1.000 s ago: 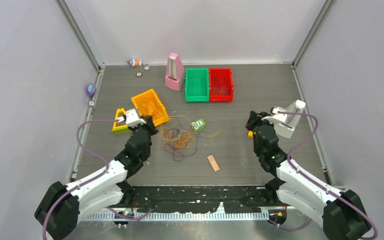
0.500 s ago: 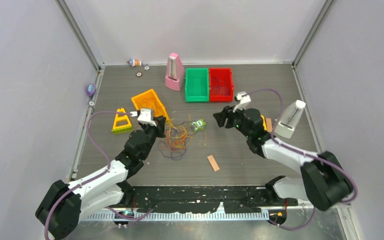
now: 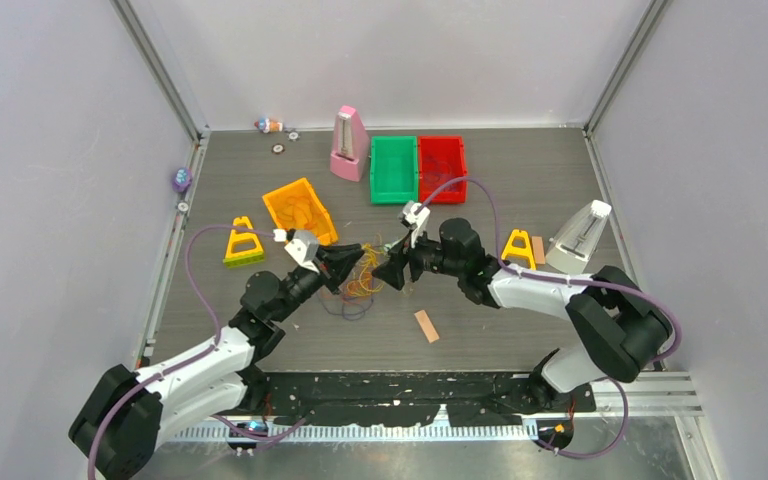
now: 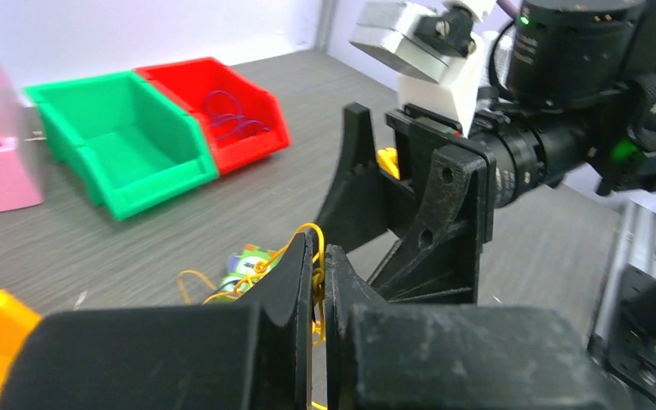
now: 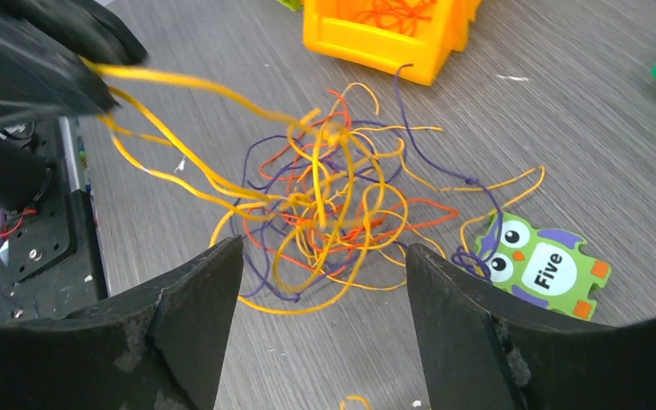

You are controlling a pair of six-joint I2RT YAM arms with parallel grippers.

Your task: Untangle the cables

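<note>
Moved: your right gripper [image 3: 394,268] swings in from the right and now hovers, jaws wide, above the cables [image 5: 333,201] mid-table.
Left gripper [image 4: 318,260]: clamped on yellow strands, lifted and moved right.
Risk: closing on several loops at once tightens the knot; the owl tile [image 5: 547,266] may drag.

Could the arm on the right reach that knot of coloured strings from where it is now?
Probably yes. The right arm has its jaws spread wide just over the cables, with nothing between. The left arm, jaws shut on yellow strands, holds them off to one side.
</note>
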